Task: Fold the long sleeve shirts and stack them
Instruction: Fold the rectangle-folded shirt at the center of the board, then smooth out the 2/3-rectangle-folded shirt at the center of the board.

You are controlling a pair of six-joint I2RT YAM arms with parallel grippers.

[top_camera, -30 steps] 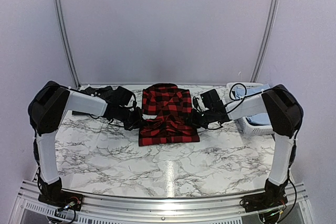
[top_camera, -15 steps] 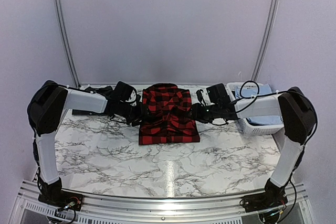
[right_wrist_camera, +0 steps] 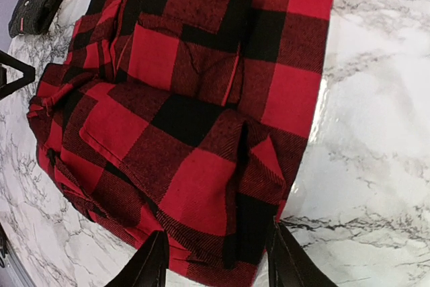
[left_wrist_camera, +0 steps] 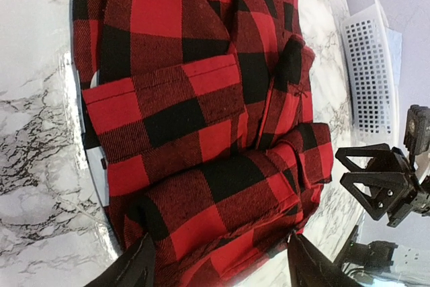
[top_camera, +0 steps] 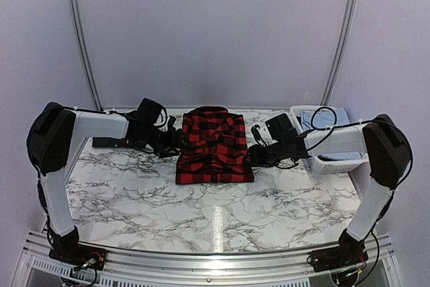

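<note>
Plaid shirt [top_camera: 215,149], left fingers [left_wrist_camera: 138,268], right fingers [right_wrist_camera: 153,263] — parted (at side edges)

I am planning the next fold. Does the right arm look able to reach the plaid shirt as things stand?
Probably yes. The right gripper stands open at the side edge of the plaid shirt, the cloth just before its fingertips, and nothing lies between them.

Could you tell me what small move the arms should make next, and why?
Probably lower the left pincer and right pincer and close them on the plaid shirt for the next fold: both stand open over its side edges, and its body still lies full length on the marble table.
</note>
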